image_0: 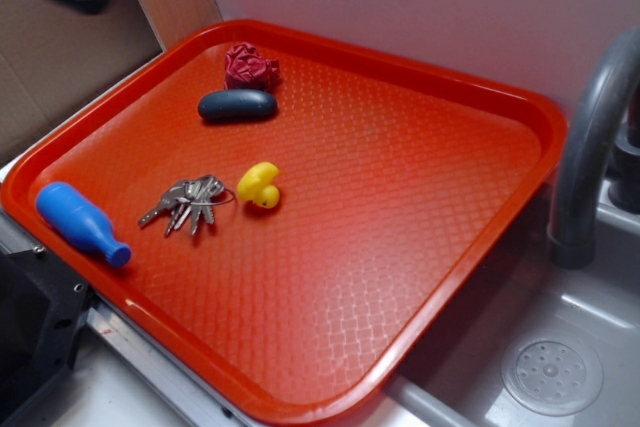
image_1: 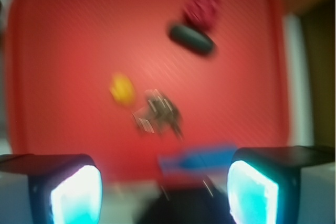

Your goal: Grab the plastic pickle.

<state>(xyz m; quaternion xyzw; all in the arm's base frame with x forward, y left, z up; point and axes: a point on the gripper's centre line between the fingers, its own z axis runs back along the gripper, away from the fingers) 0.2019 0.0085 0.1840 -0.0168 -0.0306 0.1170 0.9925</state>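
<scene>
Near the far edge of the red tray point(image_0: 420, 127), toward its far-left corner, I'm seeing the plastic pickle point(image_0: 237, 105) lying flat on its long side, dark and a bit shiny. Just behind it, touching or nearly so, a dark red wrinkly ball point(image_0: 251, 67) is sitting closest to the far rim. Nothing's touching the pickle otherwise.

Toward the left edge, a blue bottle-shaped toy point(image_0: 80, 221) is lying on its side w/ its narrow neck pointing along the near rim. Btwn that and tray center, a bunch of keys point(image_0: 190, 201) is lying spread out, and a small yellow duck point(image_0: 259, 185) is sitting just beside the keys on their right, well apart from the pickle.

Wrist view is blurry, but I'm looking down on the same tray w/ the pickle point(image_1: 191, 39) in the upper part of the pic. The gripper point(image_1: 164, 190) is hanging high off to the left, its two fingers point(image_1: 71, 190) standing wide apart w/ nothing btwn them, so it's released and not near the pickle. On the exterior cam the arm is only a dark blur at top left.

Off the tray's right edge, a grey sink point(image_0: 560, 347) w/ a faucet point(image_0: 595, 137) is showing.
</scene>
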